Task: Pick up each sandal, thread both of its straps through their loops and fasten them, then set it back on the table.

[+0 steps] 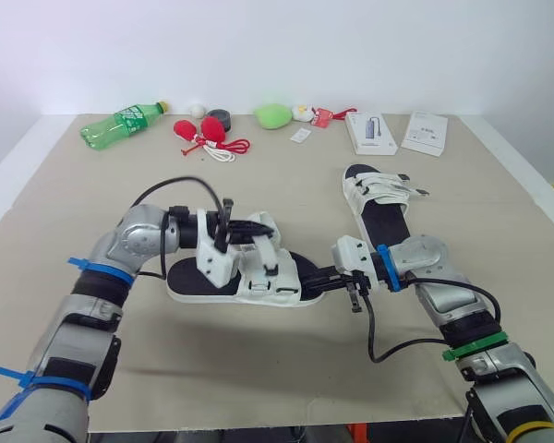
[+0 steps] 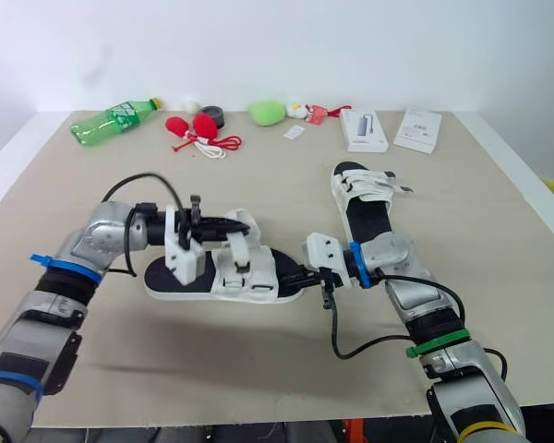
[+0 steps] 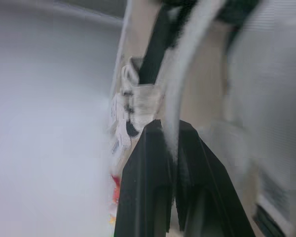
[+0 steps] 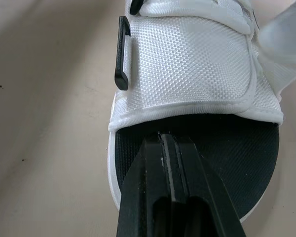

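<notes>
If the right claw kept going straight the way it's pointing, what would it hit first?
The white band of the sandal, right ahead: the right claw, shut, lies over the black footbed pointing at the band's edge. Nothing seems between them, though depth is hard to judge.

The silver left arm (image 1: 120,245) is bent at the elbow and reaches inward across the body. Its black two-finger left gripper (image 3: 170,138) is closed on a thin white strap (image 3: 180,84). The silver right arm (image 1: 439,277) also reaches inward, low. Its black right gripper (image 4: 168,143) has both fingers pressed together.
</notes>
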### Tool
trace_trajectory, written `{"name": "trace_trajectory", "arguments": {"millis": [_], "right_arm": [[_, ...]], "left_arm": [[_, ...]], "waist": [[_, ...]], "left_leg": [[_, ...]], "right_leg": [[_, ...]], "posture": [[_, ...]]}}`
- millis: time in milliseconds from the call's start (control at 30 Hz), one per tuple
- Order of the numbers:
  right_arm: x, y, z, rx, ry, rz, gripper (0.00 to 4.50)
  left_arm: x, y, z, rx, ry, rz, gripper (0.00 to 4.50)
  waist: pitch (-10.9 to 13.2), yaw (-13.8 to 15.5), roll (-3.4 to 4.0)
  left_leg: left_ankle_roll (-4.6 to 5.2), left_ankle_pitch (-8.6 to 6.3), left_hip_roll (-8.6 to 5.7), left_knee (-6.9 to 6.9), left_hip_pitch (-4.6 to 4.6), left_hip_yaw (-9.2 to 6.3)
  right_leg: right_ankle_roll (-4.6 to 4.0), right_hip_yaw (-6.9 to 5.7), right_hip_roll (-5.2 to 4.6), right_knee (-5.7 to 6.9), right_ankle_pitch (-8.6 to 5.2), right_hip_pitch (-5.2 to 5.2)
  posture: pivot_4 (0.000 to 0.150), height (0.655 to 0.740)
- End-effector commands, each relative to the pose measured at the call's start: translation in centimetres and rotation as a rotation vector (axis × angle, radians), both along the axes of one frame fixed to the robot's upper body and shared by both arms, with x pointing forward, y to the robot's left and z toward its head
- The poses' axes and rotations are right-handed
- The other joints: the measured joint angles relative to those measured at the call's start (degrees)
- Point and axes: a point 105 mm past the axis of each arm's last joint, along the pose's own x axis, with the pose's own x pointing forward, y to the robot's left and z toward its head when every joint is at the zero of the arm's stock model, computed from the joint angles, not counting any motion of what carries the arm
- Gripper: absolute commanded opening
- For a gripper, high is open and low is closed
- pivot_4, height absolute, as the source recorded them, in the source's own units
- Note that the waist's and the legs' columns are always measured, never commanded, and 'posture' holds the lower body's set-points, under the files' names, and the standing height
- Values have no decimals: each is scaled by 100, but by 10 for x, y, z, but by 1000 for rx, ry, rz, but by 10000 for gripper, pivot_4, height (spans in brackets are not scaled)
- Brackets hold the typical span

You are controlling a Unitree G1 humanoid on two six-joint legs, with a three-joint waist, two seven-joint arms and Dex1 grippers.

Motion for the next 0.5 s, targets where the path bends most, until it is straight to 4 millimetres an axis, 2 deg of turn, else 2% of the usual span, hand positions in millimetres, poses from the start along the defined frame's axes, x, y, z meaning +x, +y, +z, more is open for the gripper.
{"name": "trace_trajectory", "arguments": {"millis": [33, 167, 267, 367, 400, 433, 500], "right_arm": [[1, 1, -7, -34, 14, 11, 0], [2, 1, -6, -37, 12, 20, 0], [2, 0, -6, -38, 10, 22, 0], [1, 0, -7, -40, 12, 23, 0], [1, -1, -7, -41, 14, 24, 0], [0, -1, -8, -41, 16, 25, 0], [0, 0, -9, -42, 17, 28, 0]], "left_arm": [[-9, -12, 16, -12, -117, -84, 2159], [-19, -24, 8, 12, -121, -147, 2159], [-23, -25, -1, 38, -70, -150, 2159], [-22, -23, 0, 25, -16, -120, 10816], [-22, -22, 3, 20, -5, -109, 10816], [-21, -22, 6, 13, 8, -98, 17887], [-23, -16, 7, 39, 24, -76, 26127]], "waist": [[0, -2, 0], [-1, -5, 1], [-1, -7, 2], [0, -14, 2], [0, -14, 2], [0, -14, 2], [-1, -13, 2]], "left_leg": [[0, 3, 0, 0, 0, 1], [2, 6, 1, 0, 0, 1], [2, 6, 1, -1, 0, 1], [3, 6, 2, -2, 0, 1], [3, 6, 2, -2, -1, 0], [3, 6, 2, -2, -1, 0], [3, 6, 2, -1, 0, 0]], "right_leg": [[0, 1, 0, 0, 2, -1], [3, 2, 2, 1, 9, -2], [26, 2, 3, 2, 21, -3], [27, 2, 4, 3, 20, -4], [26, 2, 4, 3, 20, -4], [26, 2, 4, 4, 20, -4], [25, 2, 3, 4, 20, -3]], "posture": [[1500, 7400], [1500, 7400], [1500, 7400], [1500, 7400], [1500, 7400], [1500, 7400], [1500, 7400]]}}
